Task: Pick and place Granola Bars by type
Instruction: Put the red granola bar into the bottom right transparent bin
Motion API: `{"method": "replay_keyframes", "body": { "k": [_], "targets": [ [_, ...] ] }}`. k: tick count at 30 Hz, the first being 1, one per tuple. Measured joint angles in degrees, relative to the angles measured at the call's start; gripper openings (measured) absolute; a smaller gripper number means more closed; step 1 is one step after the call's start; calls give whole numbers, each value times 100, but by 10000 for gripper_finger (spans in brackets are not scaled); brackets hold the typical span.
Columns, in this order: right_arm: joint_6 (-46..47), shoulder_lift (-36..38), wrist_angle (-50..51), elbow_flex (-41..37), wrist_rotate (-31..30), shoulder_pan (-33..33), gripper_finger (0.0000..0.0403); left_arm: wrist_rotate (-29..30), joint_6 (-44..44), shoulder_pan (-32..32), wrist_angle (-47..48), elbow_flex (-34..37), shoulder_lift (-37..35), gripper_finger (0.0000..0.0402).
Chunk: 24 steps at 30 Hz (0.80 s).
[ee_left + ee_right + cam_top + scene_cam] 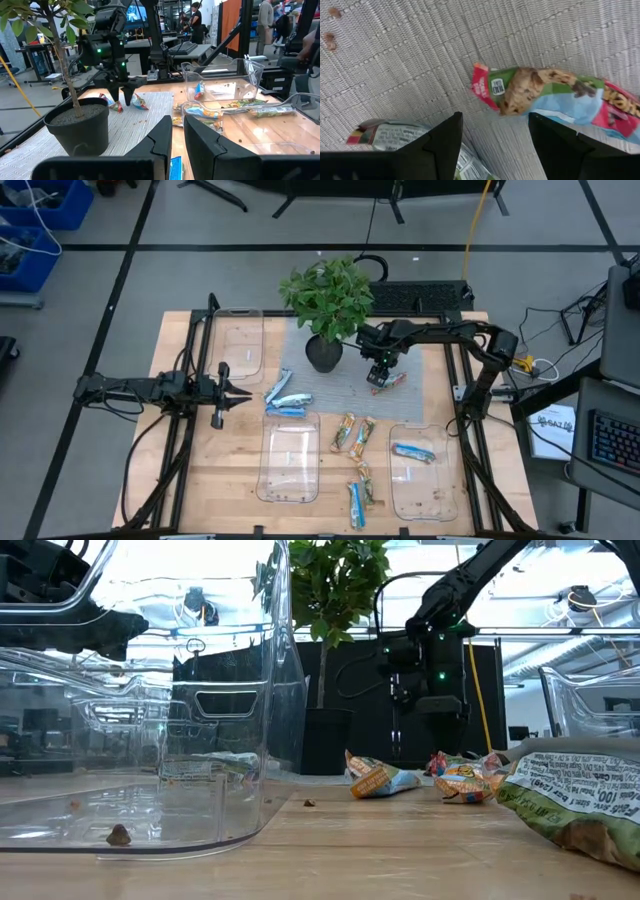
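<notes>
High view: right gripper (377, 377) over red-blue bars (390, 382) on grey mat (415, 385), beside plant pot (324, 353). Right wrist view: fingers spread wide, empty; centre on one bar (555, 95) before closing. Left gripper (240, 394) nearly closed, empty, parked near blue-white bars (285, 398).

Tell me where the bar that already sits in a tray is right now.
In the high view, a blue-white bar lies inside the clear tray at the table's front right, just right of the loose green-yellow bars.
</notes>
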<state>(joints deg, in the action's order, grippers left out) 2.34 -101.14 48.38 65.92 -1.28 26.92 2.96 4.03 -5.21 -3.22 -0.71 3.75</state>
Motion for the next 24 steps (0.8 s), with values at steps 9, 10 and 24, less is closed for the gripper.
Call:
{"method": "replay_keyframes", "body": {
  "k": [9, 10, 24],
  "targets": [
    [-24, 54, -205, -3, -11, 2, 192, 2, 0, 0, 0, 0, 0, 58],
    [-36, 78, -200, -3, -10, 2, 191, 0, 0, -2, 1, 0, -1, 58],
    [-109, 72, -411, -60, -34, 26, 143, 2, 0, 0, 0, 0, 0, 58]
  ]
}}
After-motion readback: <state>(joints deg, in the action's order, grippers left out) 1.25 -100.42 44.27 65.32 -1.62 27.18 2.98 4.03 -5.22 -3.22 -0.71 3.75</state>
